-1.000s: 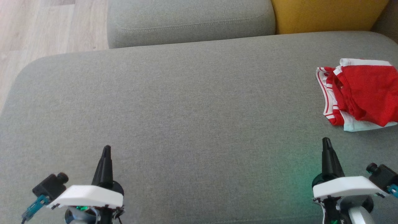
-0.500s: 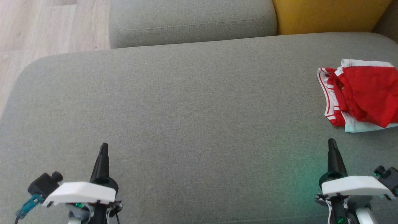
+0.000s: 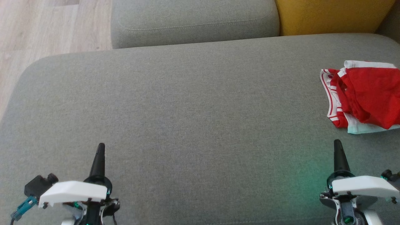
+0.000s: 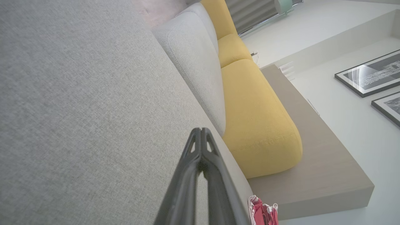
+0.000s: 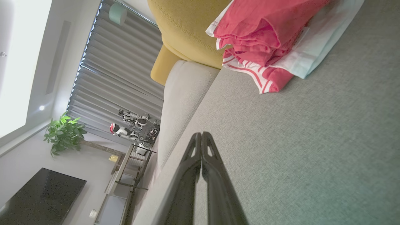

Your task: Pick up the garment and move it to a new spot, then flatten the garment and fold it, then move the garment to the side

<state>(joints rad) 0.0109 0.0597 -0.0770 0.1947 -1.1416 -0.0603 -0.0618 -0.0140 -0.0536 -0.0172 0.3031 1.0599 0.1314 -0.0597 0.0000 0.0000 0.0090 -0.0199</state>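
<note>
Grey seat, head view: the wide grey woven sofa seat carries the red garment with white striped bands. It is a soft folded bundle at the seat's right edge, toward the far right corner.
Change, head view: the whole picture has slid a little, so the camera moved. Apart from that, the left gripper and the right gripper sit slightly wider apart than a second ago, near the seat's front edge.
Meaning: I judge the folding and the move aside as done, with the arms drawing back to rest.
Claws, head view: both have their fingers pressed together, holding nothing, well apart from the garment.
Left wrist view: the left gripper tips meet over bare seat. The red garment peeks out at the seat's edge, near the yellow cushion.
Right wrist view: the right gripper tips meet too. The red garment lies in layered folds with a pale band underneath; its edges are uneven and it is not fully flat.
</note>
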